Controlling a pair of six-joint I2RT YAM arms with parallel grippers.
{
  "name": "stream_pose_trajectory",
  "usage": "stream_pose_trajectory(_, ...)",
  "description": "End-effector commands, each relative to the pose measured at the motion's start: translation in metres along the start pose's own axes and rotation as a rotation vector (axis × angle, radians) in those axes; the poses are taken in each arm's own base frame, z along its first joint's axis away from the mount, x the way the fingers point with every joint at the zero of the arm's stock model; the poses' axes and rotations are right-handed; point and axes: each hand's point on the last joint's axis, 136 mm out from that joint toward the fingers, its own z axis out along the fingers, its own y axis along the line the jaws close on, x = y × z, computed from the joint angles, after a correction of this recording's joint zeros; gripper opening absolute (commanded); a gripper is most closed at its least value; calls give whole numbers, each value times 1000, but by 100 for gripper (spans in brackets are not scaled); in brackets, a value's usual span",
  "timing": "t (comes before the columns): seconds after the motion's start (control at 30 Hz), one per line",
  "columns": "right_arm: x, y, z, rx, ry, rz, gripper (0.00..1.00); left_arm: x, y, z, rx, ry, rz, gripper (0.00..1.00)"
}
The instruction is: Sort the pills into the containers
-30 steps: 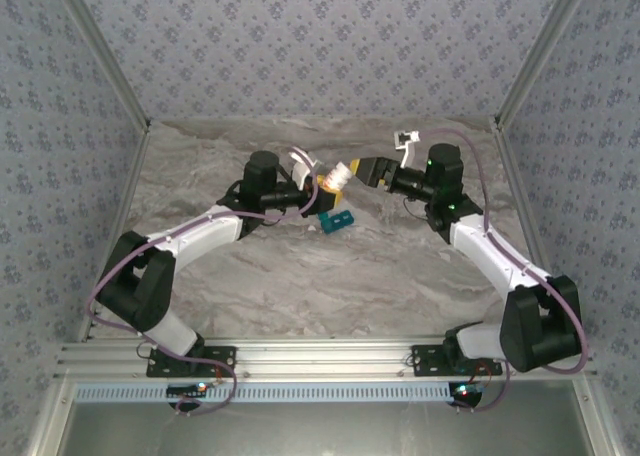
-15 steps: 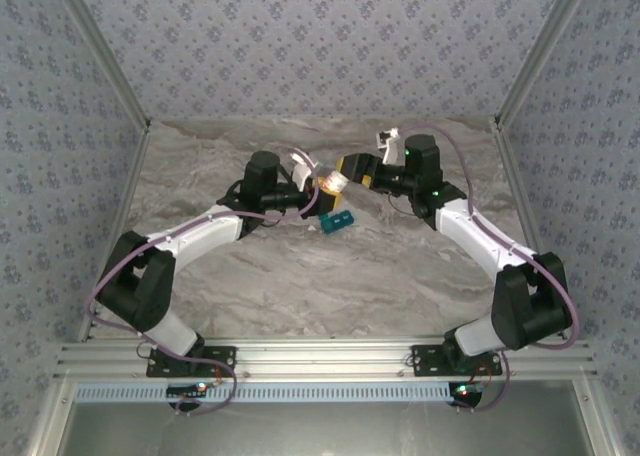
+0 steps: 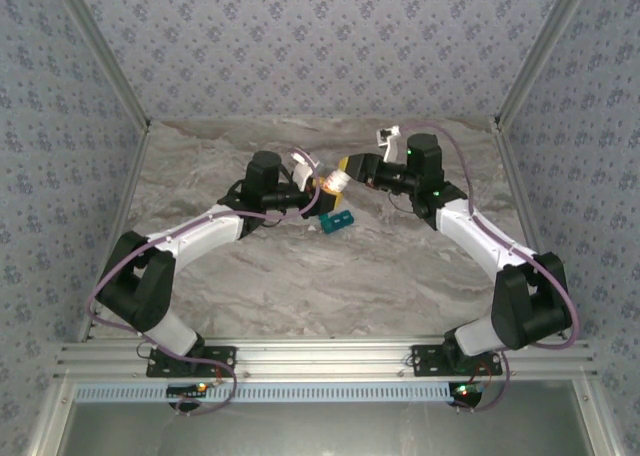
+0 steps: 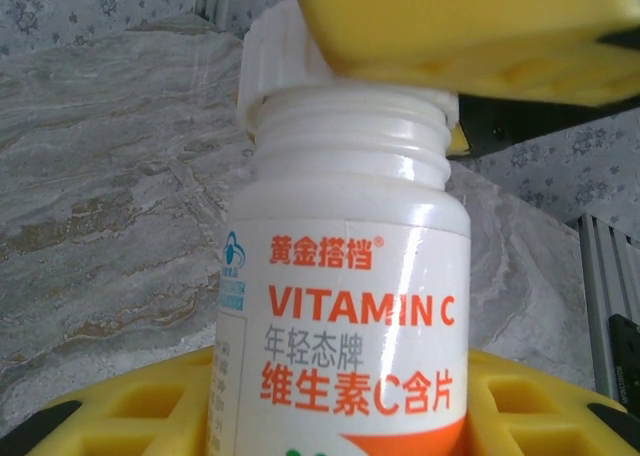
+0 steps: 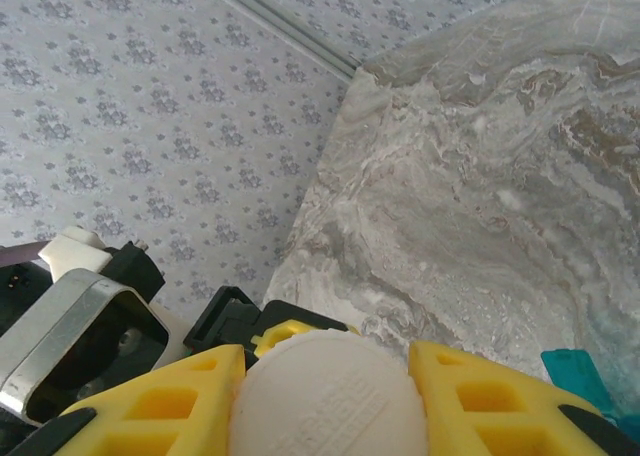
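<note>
My left gripper (image 3: 322,184) is shut on a white bottle (image 3: 335,181) with an orange "VITAMIN C" label (image 4: 345,306), held above the table. Yellow fingers (image 4: 130,411) press its lower sides. The bottle's white cap (image 5: 325,396) sits between the yellow fingers (image 5: 180,396) of my right gripper (image 3: 348,169), which is shut on it. From the left wrist, one right finger (image 4: 470,26) lies across the cap (image 4: 275,61). The teal pill box (image 3: 337,219) lies on the table just below the bottle, with its corner (image 5: 575,371) showing past the right gripper. The pills are out of view.
The marble-patterned tabletop (image 3: 300,276) is walled by patterned panels (image 3: 320,46) at the back and sides. An aluminium rail (image 3: 320,361) carries both arm bases at the near edge. The two arms meet at the back middle of the table.
My right gripper moved left to the bottle and closed its fingers on the cap. The left arm and bottle stayed in place.
</note>
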Motion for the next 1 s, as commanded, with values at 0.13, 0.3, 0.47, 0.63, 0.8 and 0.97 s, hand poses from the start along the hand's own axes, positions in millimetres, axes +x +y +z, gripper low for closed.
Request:
stream_pose_trajectory(0.13, -10, -4, -22, -23, -61, -266, 40, -25, -19, -3, 83, -93, 36, 0)
stream_pose_trajectory(0.3, -7, -25, -27, 92, -42, -220, 40, -24, -19, -7, 69, -81, 49, 0)
stream_pose_trajectory(0.47, 12, -115, -44, 523, -18, -50, 39, -17, -12, -11, 14, -67, 44, 0)
stream_pose_trajectory(0.63, 45, -183, -66, 828, -28, 135, 38, -11, -7, -13, -18, -55, 27, 0)
stream_pose_trajectory(0.8, 62, -222, -90, 1102, -142, 231, 34, -4, -4, -19, -54, -55, 18, 0)
stream_pose_trajectory(0.97, 70, -248, -107, 1269, -216, 274, 36, 0, -1, -24, -86, -55, 21, 0)
